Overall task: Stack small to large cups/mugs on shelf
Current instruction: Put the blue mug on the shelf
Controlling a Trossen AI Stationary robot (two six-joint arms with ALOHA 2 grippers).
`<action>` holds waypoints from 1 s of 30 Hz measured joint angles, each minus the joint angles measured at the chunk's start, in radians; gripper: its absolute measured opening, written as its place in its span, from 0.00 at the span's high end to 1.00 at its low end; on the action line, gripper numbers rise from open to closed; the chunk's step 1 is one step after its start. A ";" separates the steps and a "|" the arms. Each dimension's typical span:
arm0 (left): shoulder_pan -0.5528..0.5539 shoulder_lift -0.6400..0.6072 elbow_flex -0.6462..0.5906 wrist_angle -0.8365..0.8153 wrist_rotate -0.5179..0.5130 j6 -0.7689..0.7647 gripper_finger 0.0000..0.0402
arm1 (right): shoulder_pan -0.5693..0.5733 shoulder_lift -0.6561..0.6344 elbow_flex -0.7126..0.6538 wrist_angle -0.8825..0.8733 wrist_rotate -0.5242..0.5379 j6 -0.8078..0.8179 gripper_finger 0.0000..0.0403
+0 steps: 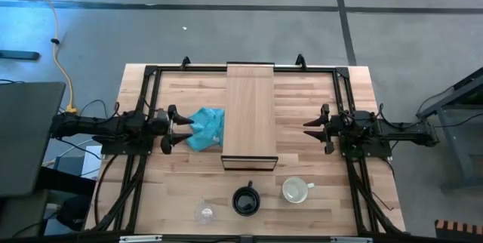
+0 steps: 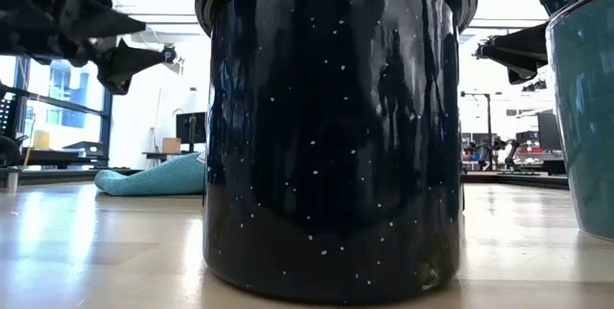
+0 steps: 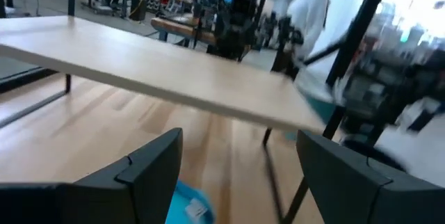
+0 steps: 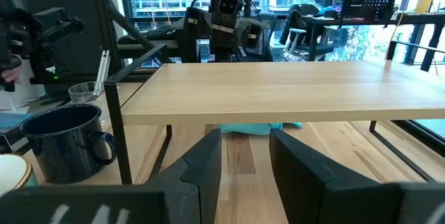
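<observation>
1. While you look down from above, you see the shelf standing in the middle of the table, its long side running from the far edge toward the near edge, with nothing on its top.
2. Your three vessels sit in a row on the table in front of the shelf's near end: the glass cup toward the left arm's side, the black mug in the middle, and the white mug toward the right arm's side. They stand apart from one another and none touches the shelf.
3. Your left gripper hangs just beside the shelf's left long side, over the edge of a teal cloth that lies against that side. Its fingers are spread wide apart and hold nothing.
4. Your right gripper waits off the shelf's right long side, well clear of the mugs. Its fingers stand a little apart, with nothing between them.
5. From table height, the black mug fills most of your view, with the cloth lying on the wood behind it.
</observation>
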 joint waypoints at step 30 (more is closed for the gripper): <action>0.000 0.001 0.000 0.011 -0.114 -0.523 0.33 | 0.000 0.000 0.000 0.200 0.001 0.812 0.72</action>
